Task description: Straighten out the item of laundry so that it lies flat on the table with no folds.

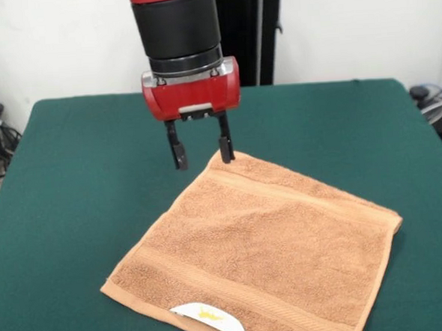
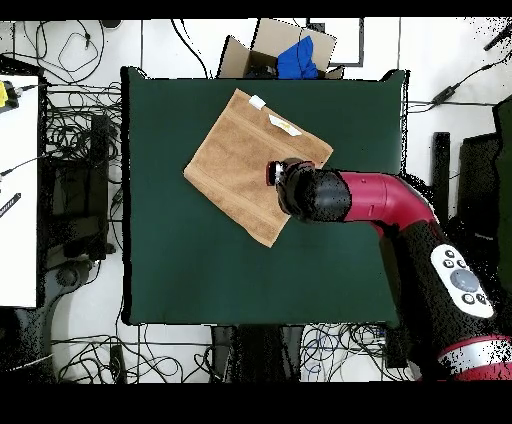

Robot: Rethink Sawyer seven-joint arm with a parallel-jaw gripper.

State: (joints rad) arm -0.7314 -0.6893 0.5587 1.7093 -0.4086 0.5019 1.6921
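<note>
The item of laundry (image 1: 264, 249) is a peach-orange towel spread on the green table (image 1: 78, 167), with border bands and a white tag (image 1: 211, 318) at its near edge. It lies mostly flat, turned like a diamond. My gripper (image 1: 201, 148) hangs open just above the towel's far corner, one fingertip (image 1: 225, 152) at the corner's edge and the other over bare cloth. Nothing sits between the fingers. From overhead, the towel (image 2: 245, 160) lies toward the table's (image 2: 180, 270) upper middle, and the arm's wrist covers its lower right edge and hides the gripper.
A cardboard box (image 2: 285, 50) with something blue in it stands on the floor beyond the table. Cables (image 2: 70, 150) and equipment crowd the floor to the side. Wide green surface surrounds the towel.
</note>
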